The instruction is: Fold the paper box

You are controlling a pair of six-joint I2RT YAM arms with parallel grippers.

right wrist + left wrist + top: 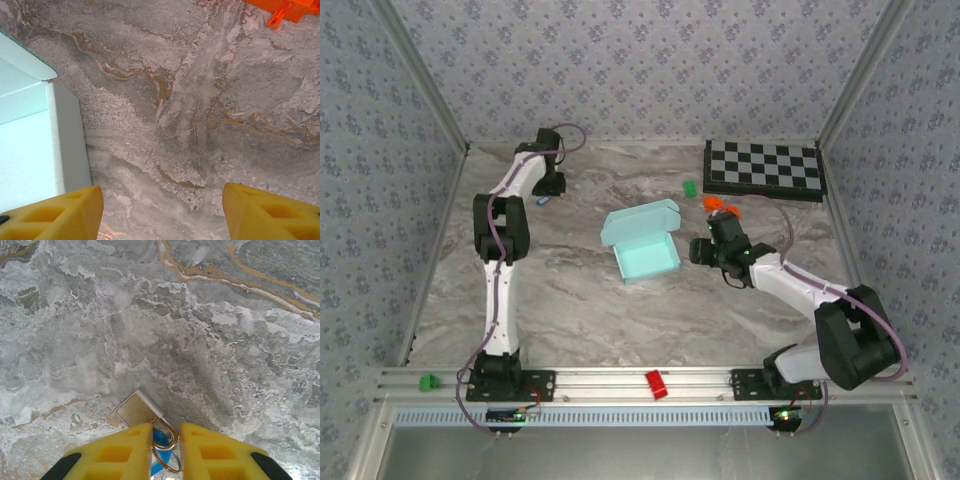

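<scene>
Paper box [642, 243], pale turquoise, stands assembled and open-topped.

No lettering, number, label or brand mark can be read anywhere, neither on the paper box [642, 240], nor on the brass padlock [136, 410], nor on the checkerboard [763, 168] at the far right corner of the counter [570, 290].

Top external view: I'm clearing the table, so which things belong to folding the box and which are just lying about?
Job: paper box; right gripper beside it.
Lying about: checkerboard; small green piece; orange piece; brass padlock at the left gripper; red block and green block on the front rail.
</scene>
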